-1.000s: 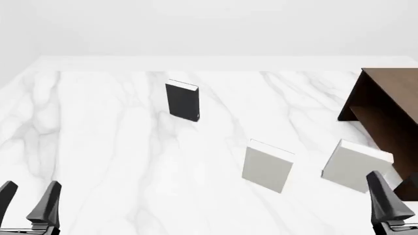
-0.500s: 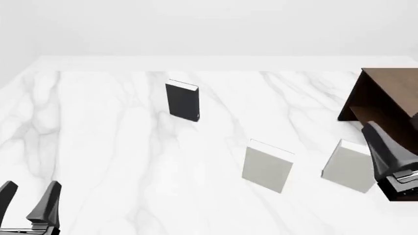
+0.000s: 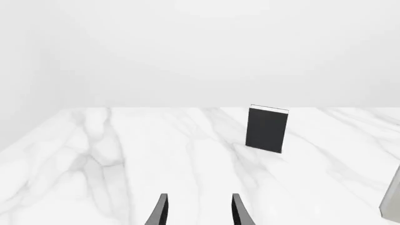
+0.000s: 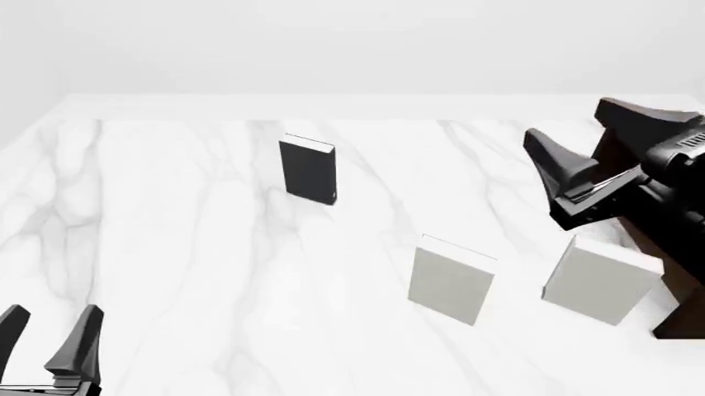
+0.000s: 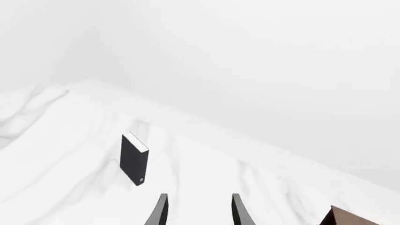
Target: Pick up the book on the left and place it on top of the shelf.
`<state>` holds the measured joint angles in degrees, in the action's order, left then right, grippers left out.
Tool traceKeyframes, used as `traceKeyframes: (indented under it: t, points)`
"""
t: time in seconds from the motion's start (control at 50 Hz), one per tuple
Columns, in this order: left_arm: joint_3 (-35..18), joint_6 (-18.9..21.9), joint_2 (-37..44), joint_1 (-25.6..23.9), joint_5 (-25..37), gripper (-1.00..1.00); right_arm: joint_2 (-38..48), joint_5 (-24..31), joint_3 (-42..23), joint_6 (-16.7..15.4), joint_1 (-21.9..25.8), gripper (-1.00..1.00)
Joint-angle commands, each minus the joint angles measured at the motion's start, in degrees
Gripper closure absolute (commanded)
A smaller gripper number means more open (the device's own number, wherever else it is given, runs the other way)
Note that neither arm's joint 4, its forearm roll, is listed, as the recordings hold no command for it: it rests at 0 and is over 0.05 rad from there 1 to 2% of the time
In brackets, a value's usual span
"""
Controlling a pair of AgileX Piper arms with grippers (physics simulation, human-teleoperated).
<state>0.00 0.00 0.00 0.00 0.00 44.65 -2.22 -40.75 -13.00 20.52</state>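
Note:
The black book (image 4: 309, 169) stands upright on the marble table at the far left-centre, its white page edge on top. It also shows in the left wrist view as the book (image 3: 267, 129) and in the right wrist view as the book (image 5: 133, 159). My right gripper (image 4: 570, 122) hangs high at the right, open and empty, pointing left toward the book but far from it. My left gripper (image 4: 53, 313) rests open and empty at the near left edge. The dark brown shelf (image 4: 685, 309) stands at the right, mostly hidden behind the right arm; its corner (image 5: 350, 216) shows in the right wrist view.
Two white-grey books stand upright on the near right of the table: one (image 4: 450, 279) in the middle, the other (image 4: 600, 279) beside the shelf and below the right arm. The marble table (image 4: 165, 231) ends at a pale back wall.
The right arm has risen from the near right corner and swung forward and left, now in front of the shelf. The left arm and all books have stayed still.

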Motion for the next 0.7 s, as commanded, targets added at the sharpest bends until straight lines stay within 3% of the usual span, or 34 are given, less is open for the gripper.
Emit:
traceKeyframes:
  t: [0.02, 0.4, 0.7]
  points:
    - [0.0, 0.0, 0.0, 0.0, 0.0, -1.0, 10.2, -3.1, -4.6, -1.1, 2.4, -1.0]
    - [0.0, 0.0, 0.0, 0.0, 0.0, -1.0, 25.2, -3.9, -14.2, -4.6, 4.6, -1.0]
    - [0.0, 0.0, 0.0, 0.0, 0.0, -1.0, 33.9, -4.7, -20.2, -4.2, 4.9, -1.0]
